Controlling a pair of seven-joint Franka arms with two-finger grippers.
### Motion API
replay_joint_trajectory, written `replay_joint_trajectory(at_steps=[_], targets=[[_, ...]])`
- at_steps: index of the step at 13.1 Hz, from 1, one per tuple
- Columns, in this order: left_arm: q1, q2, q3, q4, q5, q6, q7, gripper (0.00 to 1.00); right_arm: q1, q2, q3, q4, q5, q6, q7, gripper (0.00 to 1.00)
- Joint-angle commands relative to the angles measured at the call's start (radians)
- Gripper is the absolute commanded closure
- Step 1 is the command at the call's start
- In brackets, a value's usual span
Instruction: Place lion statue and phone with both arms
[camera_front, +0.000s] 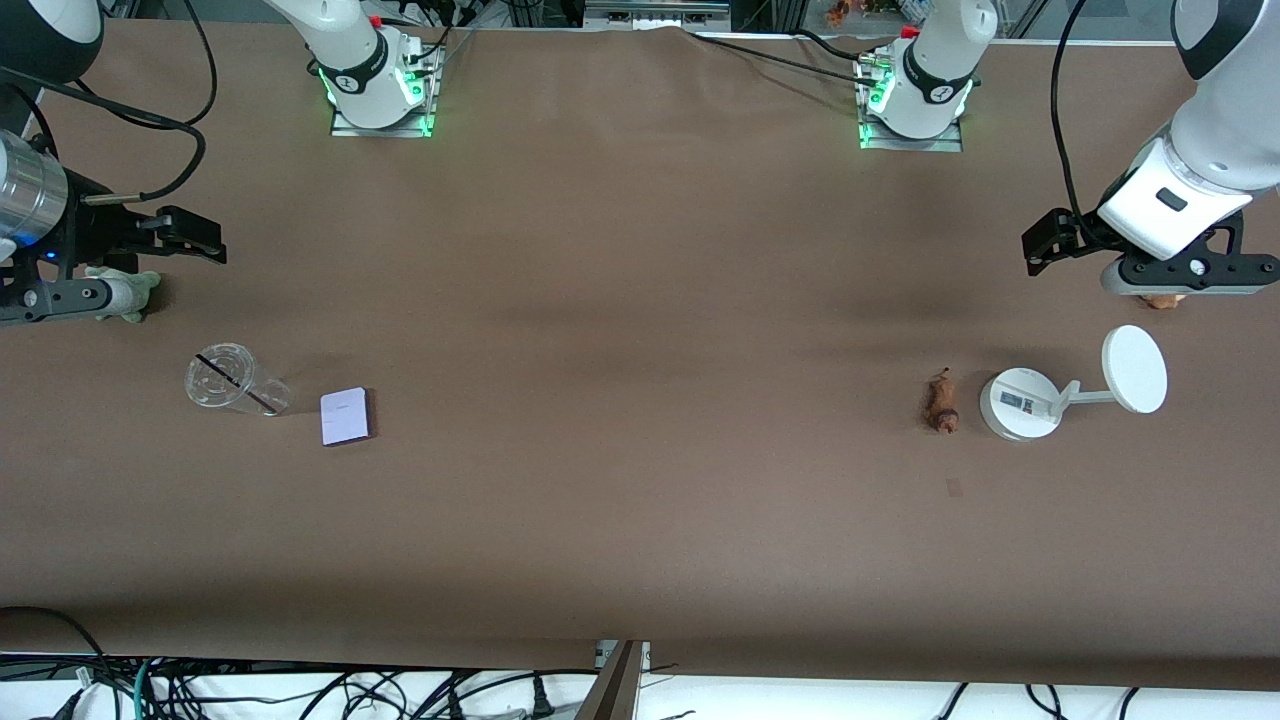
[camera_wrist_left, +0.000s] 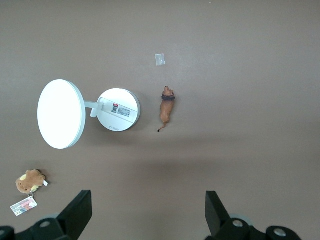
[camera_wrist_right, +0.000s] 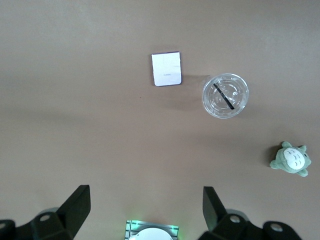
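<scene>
The lion statue, a tiny orange-brown figurine, lies on the table toward the left arm's end, beside a white stand; it also shows in the left wrist view. The phone, a flat pale slab, lies toward the right arm's end beside a clear cup; it also shows in the right wrist view. My left gripper hangs open and empty over a brown plush, apart from the lion. My right gripper hangs open and empty beside a grey-green plush, apart from the phone.
A white round-based stand with a disc stands beside the lion. A clear cup with a dark straw lies beside the phone. A grey-green plush and a brown plush with a card tag lie near the table's ends.
</scene>
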Motion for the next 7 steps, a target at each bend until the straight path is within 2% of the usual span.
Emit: replay_joint_trajectory(at_steps=[1,4,7], targets=[[-0.001,0.002,0.004,0.019,-0.013,-0.021,0.025,0.0,-0.001,-0.007,0.003,0.0,-0.005,-0.03,0.007,0.01],[0.001,0.002,0.002,0.019,-0.013,-0.021,0.025,0.0,-0.008,-0.054,0.003,-0.071,-0.005,-0.005,0.007,0.01],[-0.001,0.002,0.004,0.019,-0.013,-0.021,0.025,0.0,-0.01,-0.186,0.003,-0.279,-0.005,0.117,0.001,0.01]])
